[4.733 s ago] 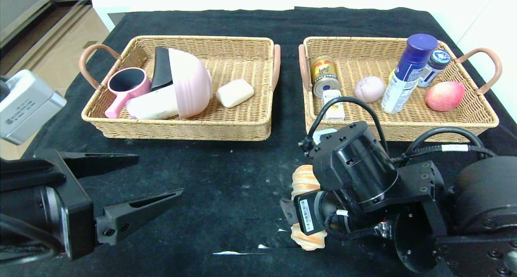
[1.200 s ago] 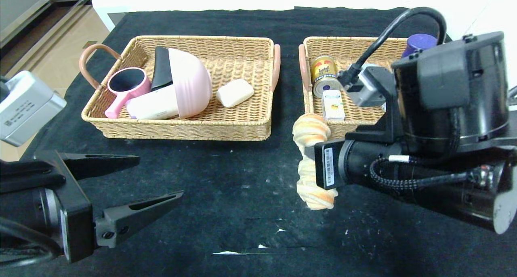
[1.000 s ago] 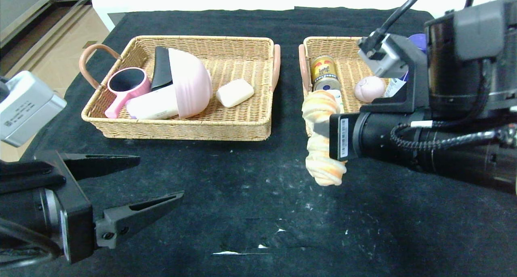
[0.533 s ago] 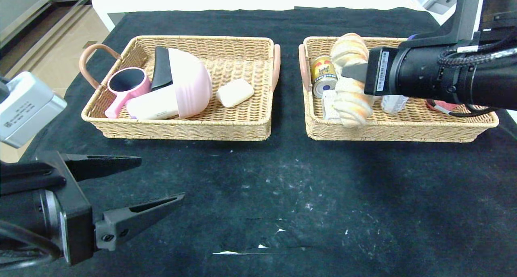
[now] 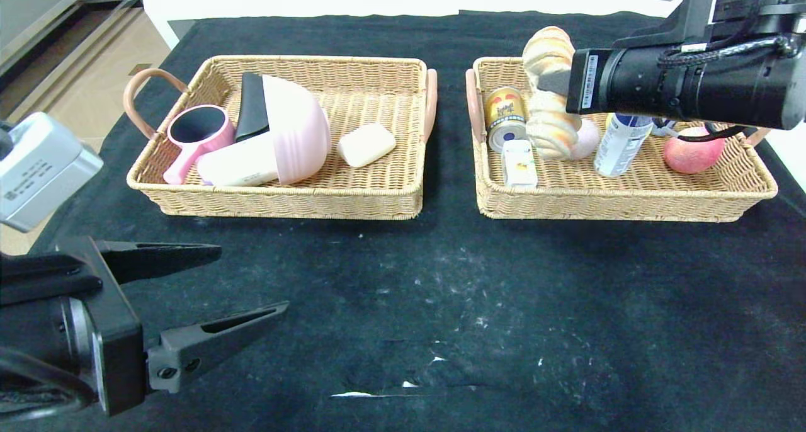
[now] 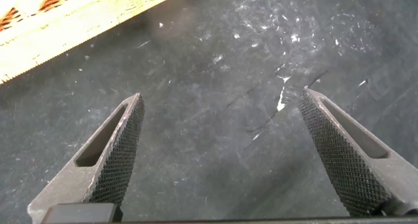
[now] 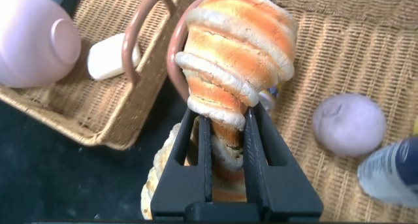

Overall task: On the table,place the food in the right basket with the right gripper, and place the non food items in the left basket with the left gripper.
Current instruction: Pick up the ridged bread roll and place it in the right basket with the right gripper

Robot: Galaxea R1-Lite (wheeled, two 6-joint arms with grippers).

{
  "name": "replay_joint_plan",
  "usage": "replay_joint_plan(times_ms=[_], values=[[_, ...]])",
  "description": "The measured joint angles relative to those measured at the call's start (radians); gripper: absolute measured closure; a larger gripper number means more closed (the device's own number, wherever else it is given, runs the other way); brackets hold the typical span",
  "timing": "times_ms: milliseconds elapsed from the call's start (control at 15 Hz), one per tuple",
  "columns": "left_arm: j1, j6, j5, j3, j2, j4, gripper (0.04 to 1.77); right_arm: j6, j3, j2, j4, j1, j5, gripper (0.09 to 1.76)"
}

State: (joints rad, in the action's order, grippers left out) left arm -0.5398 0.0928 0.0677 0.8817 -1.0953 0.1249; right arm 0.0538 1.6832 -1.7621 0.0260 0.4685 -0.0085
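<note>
The left pincer (image 5: 242, 285) is held wide open over the black surface (image 5: 403, 306), nothing between its jaws. The right pincer (image 7: 225, 129) is clamped on the twisted bread (image 5: 549, 92), suspended above the right basket (image 5: 623, 199).

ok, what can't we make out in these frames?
- Head view: the right gripper's fingers, behind the bread.
- Head view: most of the spray bottle, hidden by the right arm.
- Head view: the can label, too small.
- Right wrist view: the bread's lower end, cut off by the fingers.
</note>
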Motion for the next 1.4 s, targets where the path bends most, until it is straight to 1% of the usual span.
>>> replay_joint_plan(times_ms=[200,400,467,667,867,1133,1200,1267,1400], values=[[0.000,0.000,0.000,-0.001,0.000,-0.001,0.09,-0.065,0.047,-0.043,0.000,-0.030,0.005,1.47],[0.000,0.000,0.001,-0.001,-0.002,-0.001,0.09,-0.168,0.063,-0.070,-0.002,-0.046,-0.003,1.47],[0.000,0.000,0.001,-0.001,-0.002,-0.001,0.09,-0.203,0.064,-0.079,-0.015,-0.049,-0.013,1.47],[0.000,0.000,0.001,-0.001,-0.004,0.000,0.09,-0.267,0.066,-0.108,-0.086,-0.050,-0.095,1.47],[0.000,0.000,0.002,-0.001,-0.005,0.000,0.09,-0.292,0.064,-0.125,-0.094,-0.049,-0.126,1.48],[0.000,0.000,0.003,-0.003,-0.007,0.001,0.09,-0.309,0.065,-0.130,-0.097,-0.046,-0.134,1.48],[0.000,0.000,0.003,-0.003,-0.007,0.001,0.09,-0.310,0.066,-0.130,-0.098,-0.045,-0.144,1.38],[0.000,0.000,0.003,-0.003,-0.007,0.001,0.09,-0.311,0.066,-0.131,-0.098,-0.045,-0.148,1.23],[0.000,0.000,0.003,-0.003,-0.008,0.002,0.09,-0.311,0.066,-0.131,-0.097,-0.043,-0.148,0.98]])
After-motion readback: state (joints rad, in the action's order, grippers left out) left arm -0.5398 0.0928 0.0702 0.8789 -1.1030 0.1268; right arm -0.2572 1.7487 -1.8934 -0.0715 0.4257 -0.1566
